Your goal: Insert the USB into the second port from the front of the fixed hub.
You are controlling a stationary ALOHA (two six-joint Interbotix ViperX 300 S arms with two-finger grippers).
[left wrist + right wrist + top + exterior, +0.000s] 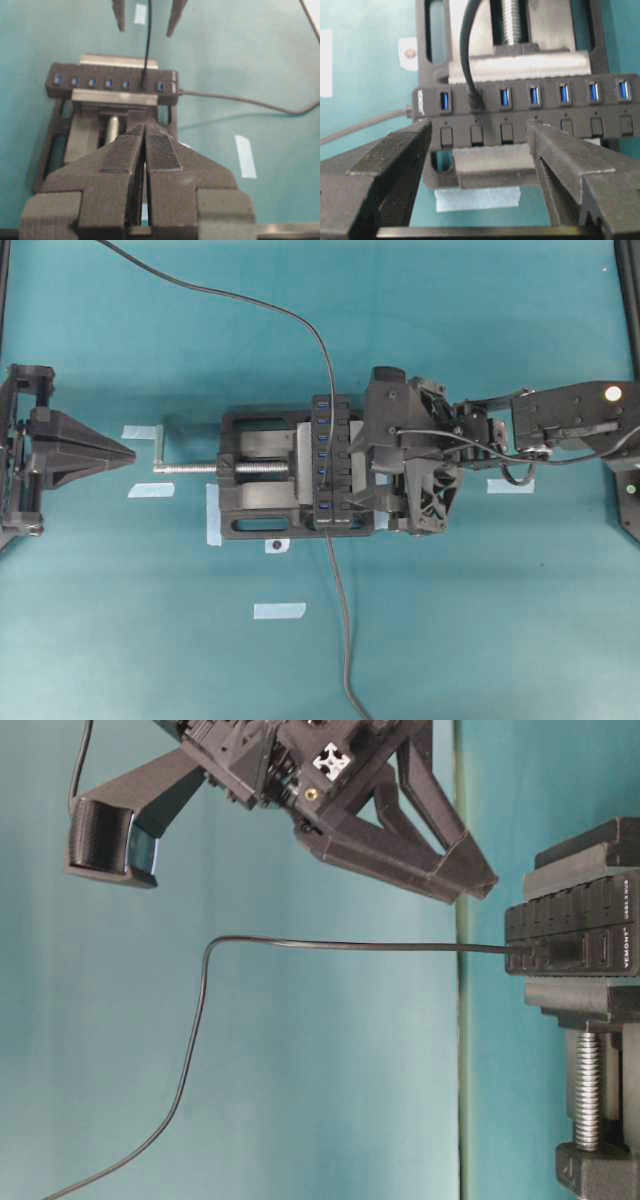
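Hovering beside hub (520, 112), right claw (480, 165) spread wide, empty. USB (475, 99) ahead between its fingers, seated in second port. Left claw (145, 150) closed, well apart from hub.

Overhead straight down, table-level sideways and close, both wrist views facing the shared hub (520, 112).

Teal bench (480, 640) throughout, matte and evenly lit, soft shadows only. Scattered pale blue tape strips (279, 611) stuck flat on it. Dark frame rails (627, 300) at the far side edges, overhead view.
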